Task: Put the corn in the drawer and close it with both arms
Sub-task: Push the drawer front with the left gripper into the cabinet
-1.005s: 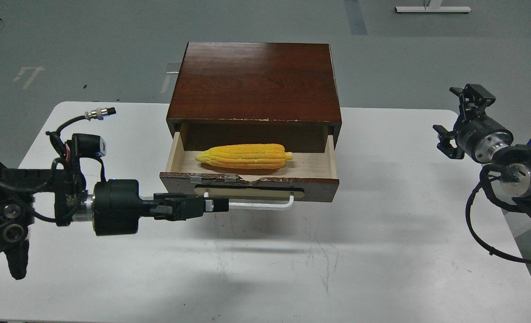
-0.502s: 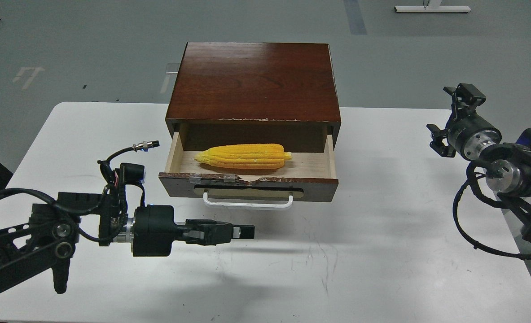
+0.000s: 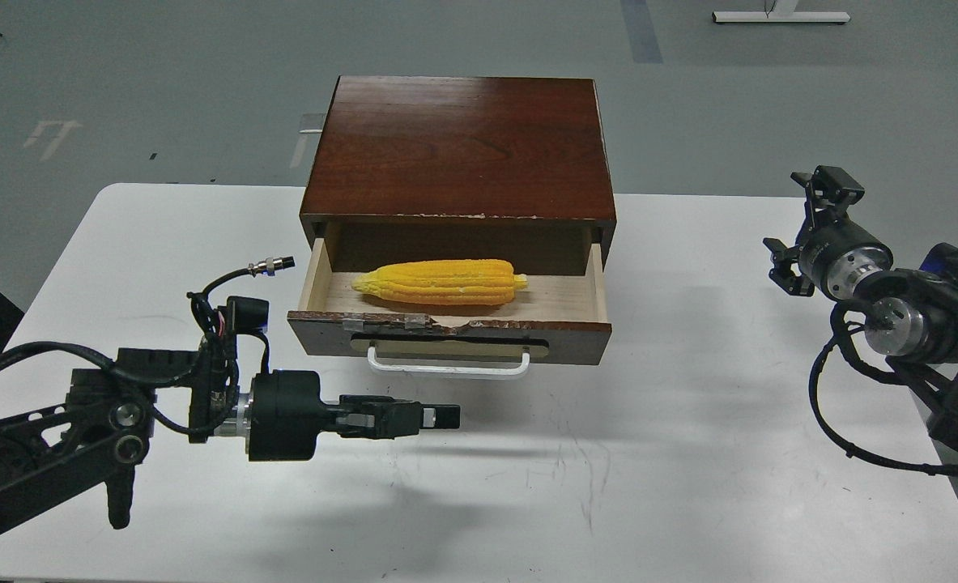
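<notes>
Head view: yellow ribbed corn (image 3: 440, 282) lies in the open drawer (image 3: 449, 338); left jaws seemingly closed, right jaws spread.

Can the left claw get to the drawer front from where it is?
Probably yes. The left claw hangs just in front of and below the handle, and only bare table shows between it and the drawer front.

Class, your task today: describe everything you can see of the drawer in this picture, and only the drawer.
The drawer is pulled open from the dark brown cabinet. Its front looks like dark wood with a chipped top edge; its inside is pale wood. A white bar handle sits on a beige oval plate. The yellow corn lies lengthwise on its floor. Neither gripper touches it.
</notes>
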`<state>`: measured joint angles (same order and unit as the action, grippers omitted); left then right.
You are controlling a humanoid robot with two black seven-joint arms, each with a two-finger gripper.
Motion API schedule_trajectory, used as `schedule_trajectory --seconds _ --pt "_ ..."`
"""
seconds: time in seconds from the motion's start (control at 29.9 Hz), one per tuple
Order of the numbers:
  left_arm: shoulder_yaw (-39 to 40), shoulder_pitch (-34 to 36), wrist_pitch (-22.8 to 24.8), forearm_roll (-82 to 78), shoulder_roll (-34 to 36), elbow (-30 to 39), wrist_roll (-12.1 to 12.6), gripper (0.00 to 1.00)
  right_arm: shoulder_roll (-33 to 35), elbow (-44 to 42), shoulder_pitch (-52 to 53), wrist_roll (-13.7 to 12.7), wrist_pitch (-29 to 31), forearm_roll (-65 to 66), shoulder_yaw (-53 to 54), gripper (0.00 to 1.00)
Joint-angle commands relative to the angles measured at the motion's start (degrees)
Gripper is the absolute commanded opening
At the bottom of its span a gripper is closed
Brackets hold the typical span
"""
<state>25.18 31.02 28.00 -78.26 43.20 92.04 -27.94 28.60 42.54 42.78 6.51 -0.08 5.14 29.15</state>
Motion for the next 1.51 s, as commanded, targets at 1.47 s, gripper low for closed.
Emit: schedule_trajectory --seconds 1.47 --pt "1.1 5.1 0.0 0.4 -5.3 -9.7 6.8 0.0 0.1 -0.1 -0.8 0.0 0.0 0.1 -0.6 0.98"
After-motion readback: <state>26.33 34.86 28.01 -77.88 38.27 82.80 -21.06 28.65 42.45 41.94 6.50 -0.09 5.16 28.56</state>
